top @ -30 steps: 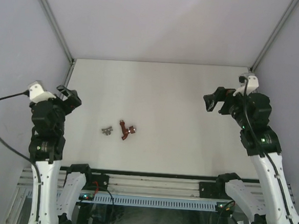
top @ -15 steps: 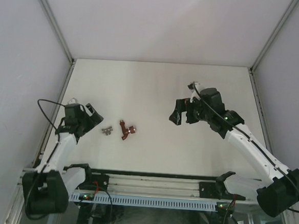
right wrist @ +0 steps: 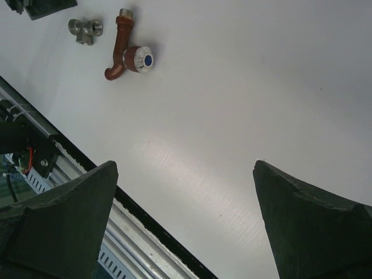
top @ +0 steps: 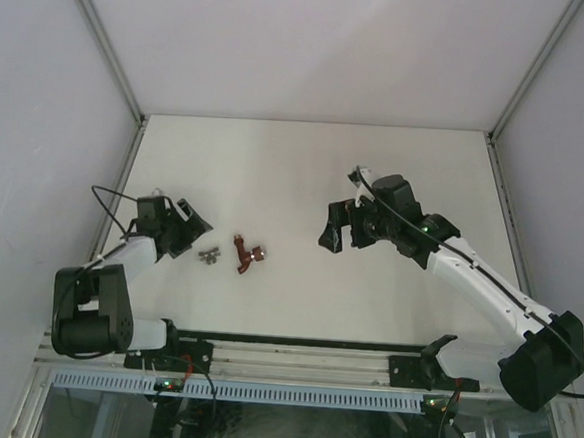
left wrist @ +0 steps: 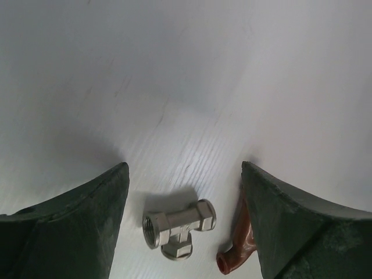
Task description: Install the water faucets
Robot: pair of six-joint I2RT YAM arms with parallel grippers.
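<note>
Though left claw (left wrist: 183, 171) and right claw (right wrist: 185, 165) gape, only right wrist shows blue-centred knob (right wrist: 141, 59).

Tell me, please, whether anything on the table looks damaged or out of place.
Nothing stands out. The faucet and the fitting lie apart on the table, both seemingly intact. The left gripper and right gripper are open, empty.

Soft, even overhead light washes my white table (top: 306, 160) bright, without glare. In my left wrist view the silver fitting (left wrist: 177, 226) is sharp, with a faint shadow on its far side; my dark fingers (left wrist: 64, 226) blur.
</note>
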